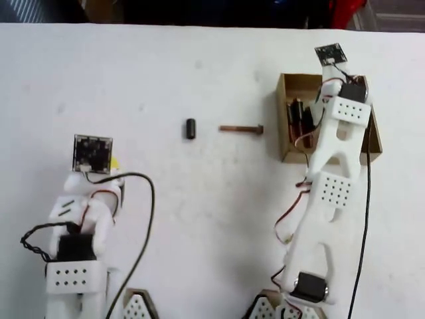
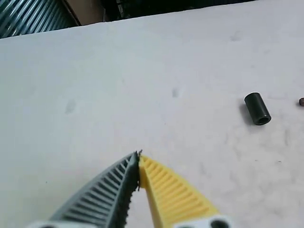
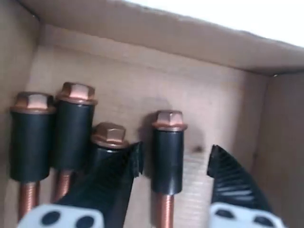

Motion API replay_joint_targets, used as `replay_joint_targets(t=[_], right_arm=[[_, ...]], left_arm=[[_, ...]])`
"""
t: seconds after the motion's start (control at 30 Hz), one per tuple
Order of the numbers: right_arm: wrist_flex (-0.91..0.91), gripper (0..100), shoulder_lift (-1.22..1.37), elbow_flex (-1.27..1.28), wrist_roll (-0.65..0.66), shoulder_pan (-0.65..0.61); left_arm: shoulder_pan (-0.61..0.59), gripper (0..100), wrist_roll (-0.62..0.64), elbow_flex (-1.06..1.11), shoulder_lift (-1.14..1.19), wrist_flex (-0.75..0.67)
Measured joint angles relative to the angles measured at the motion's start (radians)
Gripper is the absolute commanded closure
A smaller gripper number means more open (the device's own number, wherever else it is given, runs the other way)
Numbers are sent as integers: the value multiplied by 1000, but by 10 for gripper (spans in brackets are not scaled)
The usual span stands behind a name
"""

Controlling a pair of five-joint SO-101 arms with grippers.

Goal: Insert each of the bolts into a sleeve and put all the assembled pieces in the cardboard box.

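A loose black sleeve [image 1: 191, 128] lies mid-table, with a bare copper bolt [image 1: 241, 129] to its right. From the left wrist view the sleeve [image 2: 257, 109] is far off, and the bolt's tip [image 2: 301, 101] peeks in at the edge. My left gripper [image 2: 138, 159] is shut and empty, low over the table at the near left [image 1: 113, 162]. My right gripper [image 3: 173, 159] is open inside the cardboard box [image 3: 142, 28]. An assembled bolt-and-sleeve piece [image 3: 168, 147] lies between its fingers, apart from both. Three more assembled pieces [image 3: 75, 123] lie beside it.
The cardboard box [image 1: 287, 100] sits at the right of the table, mostly covered by the right arm [image 1: 335, 143]. Cables trail beside both arms near the front edge. White table stretches around the loose sleeve and bolt.
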Motion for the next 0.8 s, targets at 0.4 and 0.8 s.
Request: replay_joint_targets(t=[0.4,0.8], right_arm=[[256,783,-315,0,0,-112],[296,931,-718,0,0,-126]], left_arm=[[0,972,0,0,0,0],[0,972,0,0,0,0]])
